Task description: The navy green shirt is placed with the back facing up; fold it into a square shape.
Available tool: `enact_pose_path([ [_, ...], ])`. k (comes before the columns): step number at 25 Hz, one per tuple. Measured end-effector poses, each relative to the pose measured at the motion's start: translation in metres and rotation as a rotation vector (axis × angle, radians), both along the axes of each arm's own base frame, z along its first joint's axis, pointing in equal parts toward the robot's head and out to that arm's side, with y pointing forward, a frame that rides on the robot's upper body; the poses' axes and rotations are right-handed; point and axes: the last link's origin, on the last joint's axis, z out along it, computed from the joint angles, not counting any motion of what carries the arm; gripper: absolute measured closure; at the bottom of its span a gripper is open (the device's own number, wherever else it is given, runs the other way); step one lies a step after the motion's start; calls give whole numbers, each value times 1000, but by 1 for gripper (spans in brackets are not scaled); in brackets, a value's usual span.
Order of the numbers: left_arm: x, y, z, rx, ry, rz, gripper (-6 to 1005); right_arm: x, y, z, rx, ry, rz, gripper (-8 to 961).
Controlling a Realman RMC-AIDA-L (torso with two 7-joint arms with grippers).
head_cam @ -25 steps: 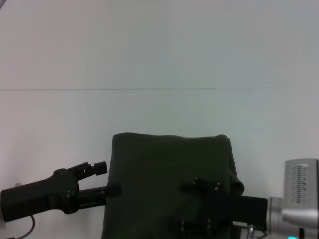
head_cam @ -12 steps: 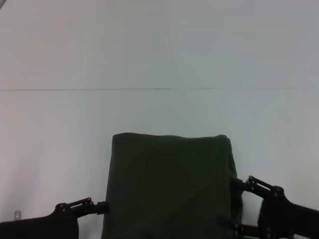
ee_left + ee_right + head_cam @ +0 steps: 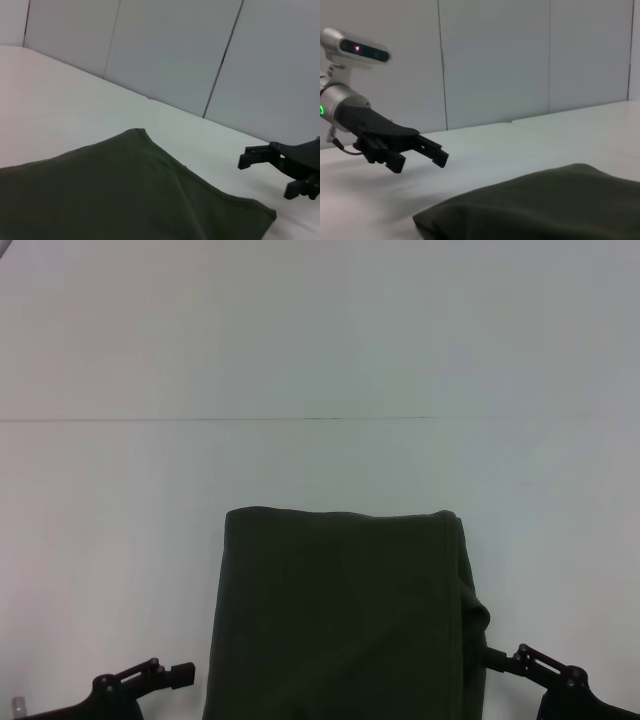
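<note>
i see the navy green shirt folded into a squarish block on the white tabletop, lying at 6 o'clock in my head view and running off the near edge. my left gripper sits at about 7 o'clock, just beside the shirt's left edge, not touching; from the right wrist view its fingers look released. my right gripper is at 5 o'clock beside the shirt's right edge, fingers spread and empty.
</note>
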Motion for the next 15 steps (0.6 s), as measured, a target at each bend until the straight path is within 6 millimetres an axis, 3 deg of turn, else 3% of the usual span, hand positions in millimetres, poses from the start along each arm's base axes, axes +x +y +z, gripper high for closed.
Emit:
enact_pose_path([
  [15, 1, -2, -5, 3, -7, -29, 65, 4, 1, -7, 8, -31, -9, 31],
])
